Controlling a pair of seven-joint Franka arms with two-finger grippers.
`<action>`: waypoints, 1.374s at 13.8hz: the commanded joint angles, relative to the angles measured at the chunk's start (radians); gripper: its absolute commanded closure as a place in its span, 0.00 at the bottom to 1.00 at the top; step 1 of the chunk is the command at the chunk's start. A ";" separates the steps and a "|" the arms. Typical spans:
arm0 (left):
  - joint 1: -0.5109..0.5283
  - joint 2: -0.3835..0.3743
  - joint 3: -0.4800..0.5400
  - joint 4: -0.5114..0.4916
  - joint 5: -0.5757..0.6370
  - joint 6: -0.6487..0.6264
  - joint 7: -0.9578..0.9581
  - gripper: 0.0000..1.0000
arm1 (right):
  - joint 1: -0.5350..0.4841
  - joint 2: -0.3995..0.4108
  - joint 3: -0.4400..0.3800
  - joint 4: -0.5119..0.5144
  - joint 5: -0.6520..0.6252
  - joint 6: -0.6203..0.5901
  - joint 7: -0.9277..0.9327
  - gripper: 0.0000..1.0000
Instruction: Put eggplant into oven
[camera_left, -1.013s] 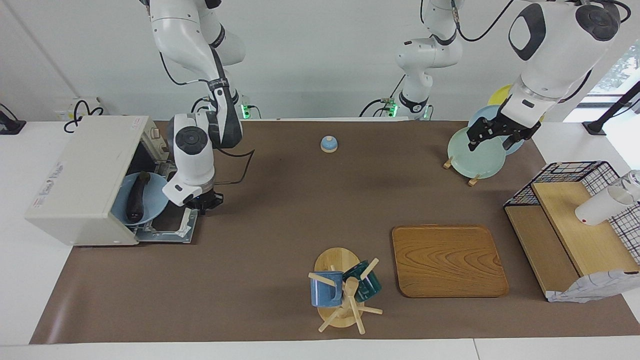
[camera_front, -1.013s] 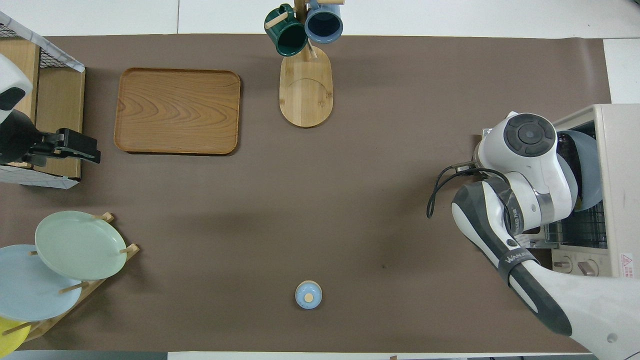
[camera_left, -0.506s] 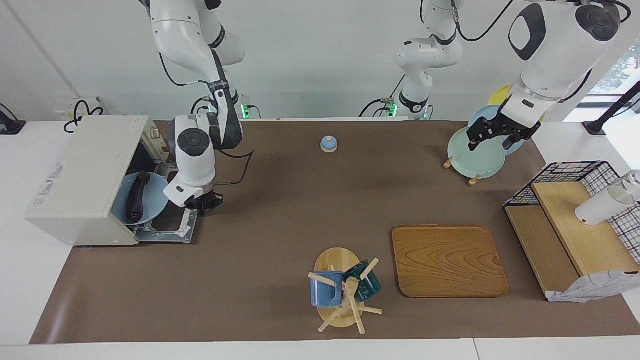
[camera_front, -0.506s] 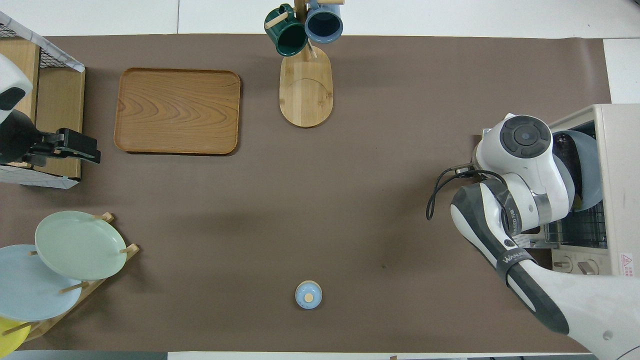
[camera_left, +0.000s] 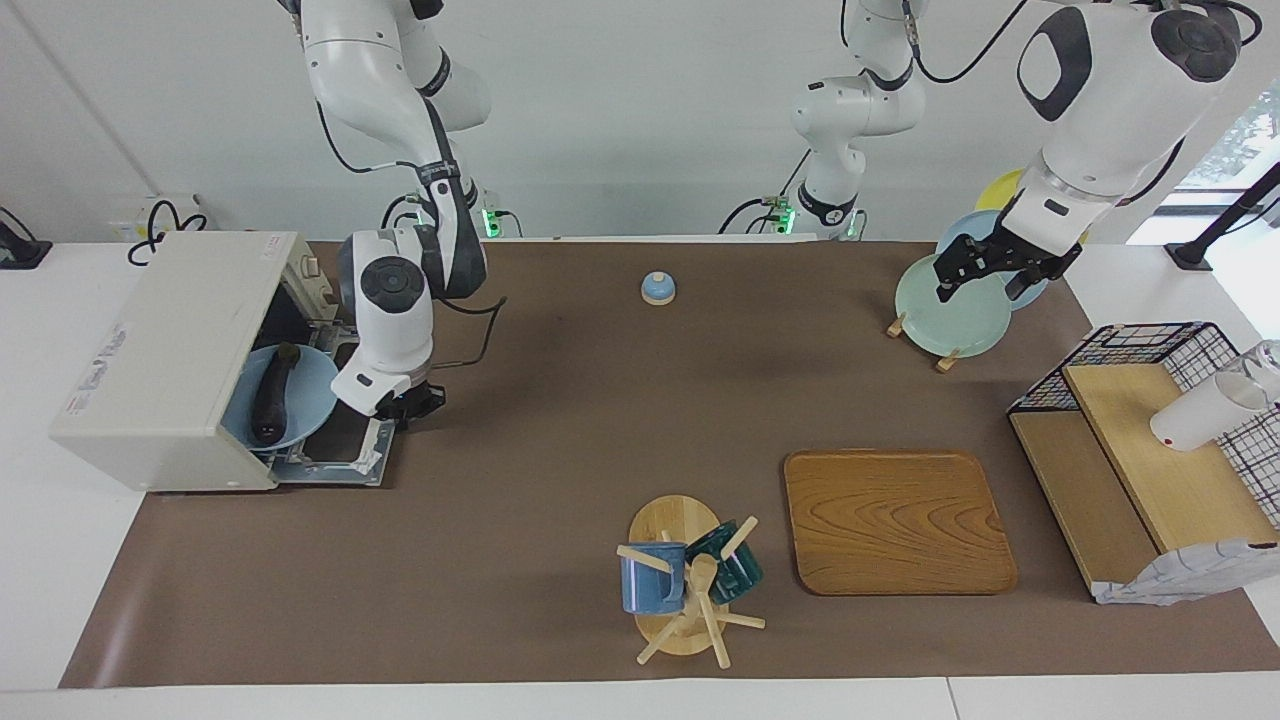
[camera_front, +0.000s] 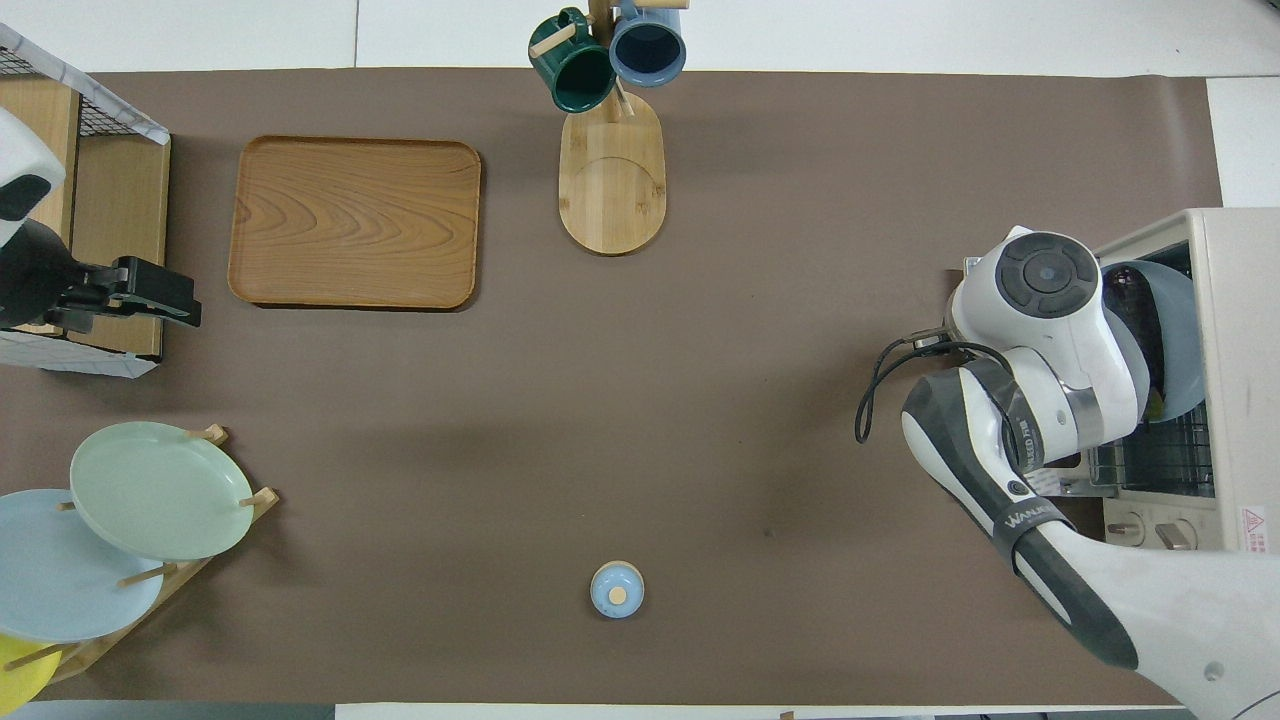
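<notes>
The dark purple eggplant (camera_left: 272, 394) lies on a light blue plate (camera_left: 308, 383) on the rack inside the off-white oven (camera_left: 165, 350), whose door (camera_left: 345, 452) is folded down open. The plate's edge sticks out a little over the door. My right gripper (camera_left: 403, 404) hangs low over the door's outer edge, apart from the plate and holding nothing. In the overhead view the right hand (camera_front: 1050, 300) covers most of the oven's opening (camera_front: 1170, 330). My left gripper (camera_left: 985, 285) waits in the air by the wire shelf, open and empty.
A rack with green, blue and yellow plates (camera_left: 950, 315) stands at the left arm's end. A small blue bell (camera_left: 657, 288) sits near the robots. A wooden tray (camera_left: 895, 520), a mug tree with two mugs (camera_left: 685, 580) and a wire shelf (camera_left: 1150, 450) lie farther out.
My right hand has hardly moved and is still at the oven's opening. The eggplant, the plate and the left arm have not moved.
</notes>
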 joint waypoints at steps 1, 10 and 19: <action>0.010 -0.022 -0.007 -0.025 0.008 0.016 0.008 0.00 | -0.036 -0.047 -0.004 0.089 -0.048 -0.127 -0.114 1.00; 0.010 -0.022 -0.005 -0.025 0.008 0.016 0.008 0.00 | -0.166 -0.145 -0.008 0.129 -0.033 -0.254 -0.320 1.00; 0.010 -0.022 -0.005 -0.025 0.008 0.016 0.008 0.00 | -0.246 -0.193 -0.007 0.391 0.176 -0.602 -0.400 1.00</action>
